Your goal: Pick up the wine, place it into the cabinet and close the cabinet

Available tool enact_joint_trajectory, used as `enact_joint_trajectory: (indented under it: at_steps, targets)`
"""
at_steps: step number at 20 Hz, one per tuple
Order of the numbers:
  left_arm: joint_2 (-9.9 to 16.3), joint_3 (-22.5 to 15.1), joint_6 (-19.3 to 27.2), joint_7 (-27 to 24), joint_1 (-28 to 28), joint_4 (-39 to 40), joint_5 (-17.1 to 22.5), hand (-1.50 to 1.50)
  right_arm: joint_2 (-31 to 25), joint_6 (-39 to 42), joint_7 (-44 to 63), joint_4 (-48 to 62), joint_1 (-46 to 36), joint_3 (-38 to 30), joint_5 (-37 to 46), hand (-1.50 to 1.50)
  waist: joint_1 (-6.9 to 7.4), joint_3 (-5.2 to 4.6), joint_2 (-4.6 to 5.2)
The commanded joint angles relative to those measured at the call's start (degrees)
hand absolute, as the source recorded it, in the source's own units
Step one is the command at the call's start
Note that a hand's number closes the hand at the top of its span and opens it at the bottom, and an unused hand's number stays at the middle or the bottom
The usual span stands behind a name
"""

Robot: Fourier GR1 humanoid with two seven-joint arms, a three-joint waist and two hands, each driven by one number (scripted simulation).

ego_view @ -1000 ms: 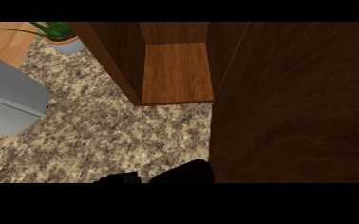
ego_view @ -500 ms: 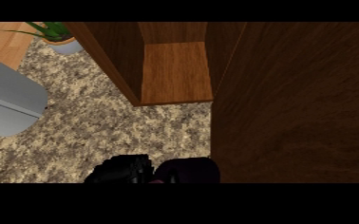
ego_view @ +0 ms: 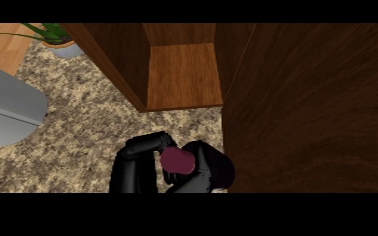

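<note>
Right hand (ego_view: pixel 140 155) grips wine (ego_view: pixel 177 161) below the open cabinet (ego_view: pixel 184 75).

Wine (ego_view: pixel 177 160) mostly hidden by curled fingers (ego_view: pixel 144 147).

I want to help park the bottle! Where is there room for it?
The cabinet shelf is bare. The speckled counter is free between the cabinet and grey appliance. It is crowded below the shelf, where the hand holds the wine.
</note>
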Motion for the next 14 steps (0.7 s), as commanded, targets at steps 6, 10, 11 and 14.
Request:
enact_joint_trajectory:
  at_steps: [6,10,11,14]
  targets:
    - [-0.1,-0.1,0.3,-1.1,-5.8,10.3,5.7,1.50,-1.7,1.5,0.0,-1.6,1.0,-3.4,-3.8,-1.50,-0.24,0.13,-0.07]
    - [-3.5,-0.8,0.3,-2.9,-5.3,16.5,6.4,1.50,0.0,1.2,-0.4,-1.9,1.1,-0.5,-1.1,-1.50,-0.82,0.01,0.32]
    - [-5.3,-1.7,0.3,-4.4,-3.9,16.2,5.8,1.50,-1.3,1.0,-0.2,-0.8,-0.3,-3.5,-3.1,-1.50,-0.17,0.03,0.19]
    - [-6.4,-2.6,0.3,-5.8,-2.8,18.3,6.4,1.50,-1.6,1.6,-0.1,-0.1,-0.1,-4.1,-4.6,-1.50,-0.16,0.01,0.29]
